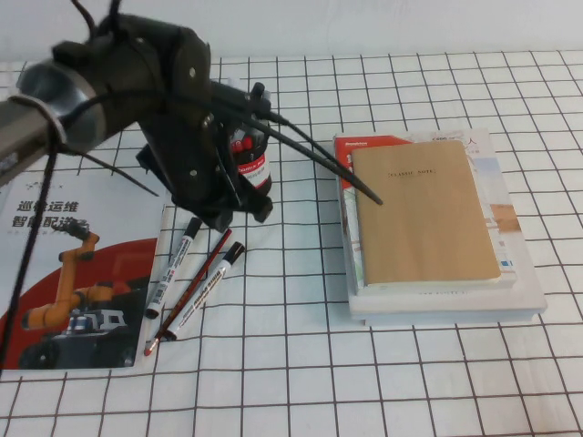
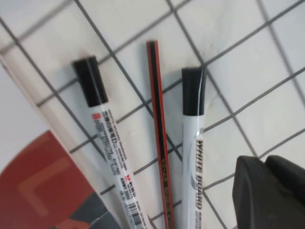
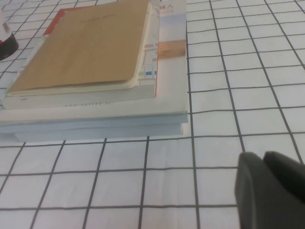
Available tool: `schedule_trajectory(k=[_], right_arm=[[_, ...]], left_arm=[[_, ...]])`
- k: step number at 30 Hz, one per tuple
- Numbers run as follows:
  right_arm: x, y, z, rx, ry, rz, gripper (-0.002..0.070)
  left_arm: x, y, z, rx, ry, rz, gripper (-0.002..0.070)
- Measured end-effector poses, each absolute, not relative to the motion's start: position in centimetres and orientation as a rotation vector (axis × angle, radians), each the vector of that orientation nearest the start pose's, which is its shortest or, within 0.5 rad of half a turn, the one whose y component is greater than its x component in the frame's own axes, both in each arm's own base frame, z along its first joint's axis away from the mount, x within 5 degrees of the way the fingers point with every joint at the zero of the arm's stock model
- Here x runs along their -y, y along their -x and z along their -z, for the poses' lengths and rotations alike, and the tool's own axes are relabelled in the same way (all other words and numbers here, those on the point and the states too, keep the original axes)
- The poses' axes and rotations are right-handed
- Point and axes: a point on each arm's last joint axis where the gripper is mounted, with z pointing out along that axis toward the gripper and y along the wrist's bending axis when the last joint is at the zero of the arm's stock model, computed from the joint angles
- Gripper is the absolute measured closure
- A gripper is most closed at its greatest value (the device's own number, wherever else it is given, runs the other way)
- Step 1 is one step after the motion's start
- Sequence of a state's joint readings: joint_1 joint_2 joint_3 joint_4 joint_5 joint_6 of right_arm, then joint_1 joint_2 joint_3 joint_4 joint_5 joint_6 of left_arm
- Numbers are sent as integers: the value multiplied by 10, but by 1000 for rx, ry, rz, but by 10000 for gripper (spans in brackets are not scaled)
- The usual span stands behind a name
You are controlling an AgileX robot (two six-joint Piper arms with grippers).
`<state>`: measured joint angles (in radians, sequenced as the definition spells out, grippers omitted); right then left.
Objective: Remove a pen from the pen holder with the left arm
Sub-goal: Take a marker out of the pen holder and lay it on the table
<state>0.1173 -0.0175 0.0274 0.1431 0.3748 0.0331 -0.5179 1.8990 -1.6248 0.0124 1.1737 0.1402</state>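
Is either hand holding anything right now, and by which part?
Nothing. The left hand is shut empty over the black-capped white marker; the right hand, also shut empty, is near the book stack.

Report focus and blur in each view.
High view: the grey-black left arm near the lens is soft, the tan notebook sharp. Left wrist view: white whiteboard marker crisp, left gripper blurred beside it. Right wrist view: right gripper blurred near book stack.

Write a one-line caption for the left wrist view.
Shut left gripper over two capped markers and a red pencil on checked cloth.
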Motion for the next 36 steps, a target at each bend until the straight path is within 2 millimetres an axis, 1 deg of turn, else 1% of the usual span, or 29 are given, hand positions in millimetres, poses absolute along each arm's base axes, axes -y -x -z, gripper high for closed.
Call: schedule_trajectory(k=[4,7,8,11,13,15,16,20,22,25,27,31,36], right_arm=[[-11,-51,-172,-1872,-10,-245,691],[-11,-51,-172,-1872,-10,-245,691],[-11,-51,-172,-1872,-10,-245,691],[-11,-51,-172,-1872,-10,-245,691],[-11,-51,-172,-1872,-10,-245,691],[-11,-51,-172,-1872,-10,-245,691],[-11,-51,-172,-1872,-10,-245,691],[-11,-51,-172,-1872,-10,-245,691],[-11,-51,-172,-1872,-10,-245,691],[-11,-51,-172,-1872,-10,-245,691],[-11,-51,-172,-1872,-10,-245,691],[-11,-51,-172,-1872,-10,-245,691],[-11,-51,-172,-1872,-10,-245,691]], left_arm=[[184,-326,-317,-2627,-902,80,675],[172,-303,-347,-2507,-846,114,675],[168,-296,-354,-2474,-832,123,675],[150,-266,-370,-2367,-794,149,675],[138,-244,-373,-2312,-770,163,675],[129,-227,-369,-2279,-741,179,675],[121,-214,-366,-2252,-710,195,675],[97,-172,-357,-2155,-594,261,675],[85,-150,-348,-2112,-566,281,675],[69,-124,-334,-2065,-551,281,675],[60,-110,-329,-2030,-543,280,675],[50,-92,-331,-1964,-519,300,675],[45,-82,-336,-1923,-503,315,675]])
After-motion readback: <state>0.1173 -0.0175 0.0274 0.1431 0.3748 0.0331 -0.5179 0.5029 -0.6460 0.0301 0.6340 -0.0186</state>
